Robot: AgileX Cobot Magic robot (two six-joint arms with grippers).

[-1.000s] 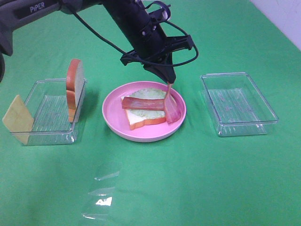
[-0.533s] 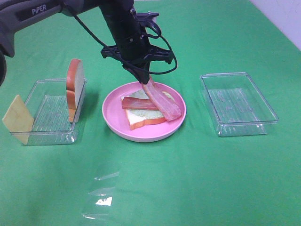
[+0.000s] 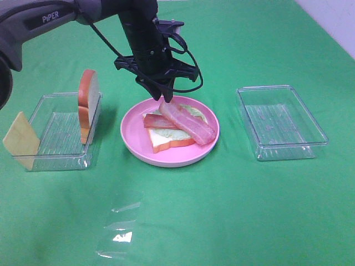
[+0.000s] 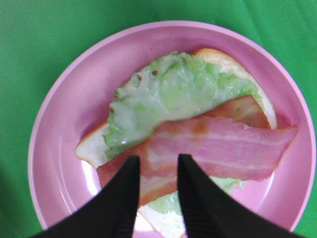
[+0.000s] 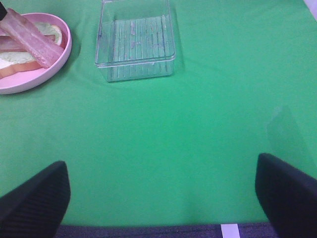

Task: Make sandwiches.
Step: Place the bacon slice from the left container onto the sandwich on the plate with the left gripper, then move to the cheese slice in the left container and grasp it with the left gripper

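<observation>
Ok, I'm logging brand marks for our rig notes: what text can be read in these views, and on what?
"PiPER": white letters on the grey casing of the left robot arm, exterior high view.
No other text shows, none on the round pink plate or in either wrist view.

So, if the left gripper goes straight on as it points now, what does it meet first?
Probably the upper bacon strip, lying across the lettuce on the plate; depth is unclear.

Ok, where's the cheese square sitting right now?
In the exterior high view, the yellow cheese square stands propped at the far left end of the left clear tray, left of the upright bread slice.
</observation>
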